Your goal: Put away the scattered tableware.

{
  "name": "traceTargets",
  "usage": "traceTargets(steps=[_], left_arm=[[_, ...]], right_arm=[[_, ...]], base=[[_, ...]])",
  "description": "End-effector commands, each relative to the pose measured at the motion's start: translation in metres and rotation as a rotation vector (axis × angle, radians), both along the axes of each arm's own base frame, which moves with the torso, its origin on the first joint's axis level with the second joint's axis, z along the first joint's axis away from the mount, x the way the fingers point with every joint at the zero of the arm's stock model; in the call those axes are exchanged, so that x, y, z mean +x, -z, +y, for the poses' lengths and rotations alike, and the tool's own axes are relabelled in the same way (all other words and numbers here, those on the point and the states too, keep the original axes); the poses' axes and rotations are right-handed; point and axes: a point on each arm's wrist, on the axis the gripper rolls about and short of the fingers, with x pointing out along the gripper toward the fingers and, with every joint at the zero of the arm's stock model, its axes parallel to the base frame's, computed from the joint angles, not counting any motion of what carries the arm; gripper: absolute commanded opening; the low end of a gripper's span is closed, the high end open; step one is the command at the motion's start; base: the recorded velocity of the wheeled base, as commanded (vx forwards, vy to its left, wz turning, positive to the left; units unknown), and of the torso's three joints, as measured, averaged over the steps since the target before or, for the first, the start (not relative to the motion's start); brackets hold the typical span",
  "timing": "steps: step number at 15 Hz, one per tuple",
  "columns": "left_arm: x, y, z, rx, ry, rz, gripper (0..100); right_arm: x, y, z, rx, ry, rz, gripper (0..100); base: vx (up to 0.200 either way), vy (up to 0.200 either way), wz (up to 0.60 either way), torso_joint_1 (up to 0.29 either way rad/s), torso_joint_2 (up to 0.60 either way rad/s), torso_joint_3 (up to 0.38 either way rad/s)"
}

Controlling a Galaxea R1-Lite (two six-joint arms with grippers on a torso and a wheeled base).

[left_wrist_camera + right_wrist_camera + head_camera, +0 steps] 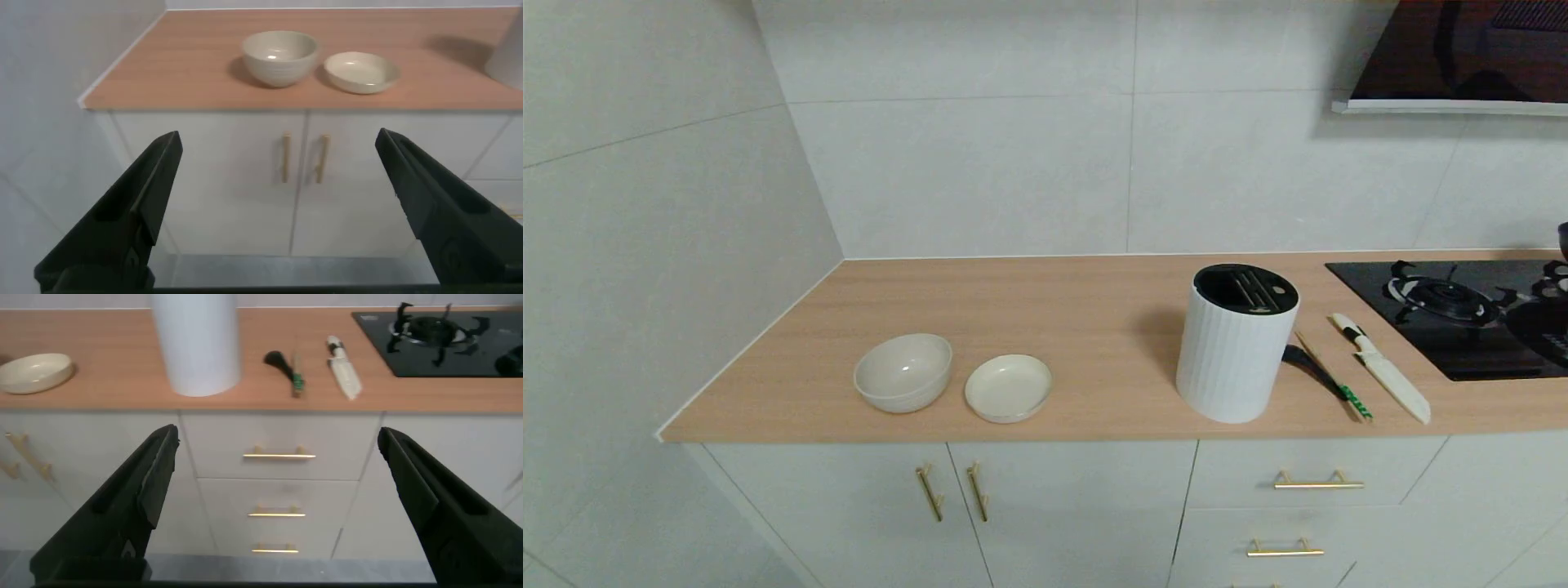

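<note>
You have two bowls on the table point(1094, 310): one deep bowl point(903, 371) and one shallow bowl point(1008, 387). Count one white ribbed holder point(1236, 359), one black spoon point(1297, 355), one white knife point(1388, 376), and chopsticks point(1304, 342) of uncertain number.

A long wooden worktop point(1094, 310) runs along the tiled wall, higher than both claws. Straight ahead of the left claw point(278, 135) lies a deep cream bowl point(903, 372), and just beside it, toward the right claw point(277, 431), a shallow cream dish point(1008, 387). Ahead of the right claw stands a white ribbed knife holder point(1235, 347) with a black slotted top. Beside it are a black spoon point(1311, 367) and, slightly apart, a white knife point(1384, 371). Farther to this claw's right is a black gas hob point(1445, 310).
</note>
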Motion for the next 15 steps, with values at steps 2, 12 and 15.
traceTargets(steps=[2,12,15], left_arm=[[0.0001,-0.0001,0.0000,0.000,-0.001,0.001,100],[0.0001,-0.0001,0.0000,0.000,-0.001,0.001,100],[0.0001,-0.0001,0.0000,0.000,-0.001,0.001,100]], right_arm=[[0.0000,0.0000,0.0000,0.000,-0.001,0.000,100],[0.0000,0.0000,0.0000,-0.001,-0.001,0.000,100],[0.0000,0.0000,0.0000,0.000,-0.001,0.000,100]], base=[[0.000,0.200,0.00,0.005,0.00,-0.007],[0.000,0.200,0.00,0.004,0.00,0.002],[0.000,0.200,0.00,0.001,0.01,0.005]])
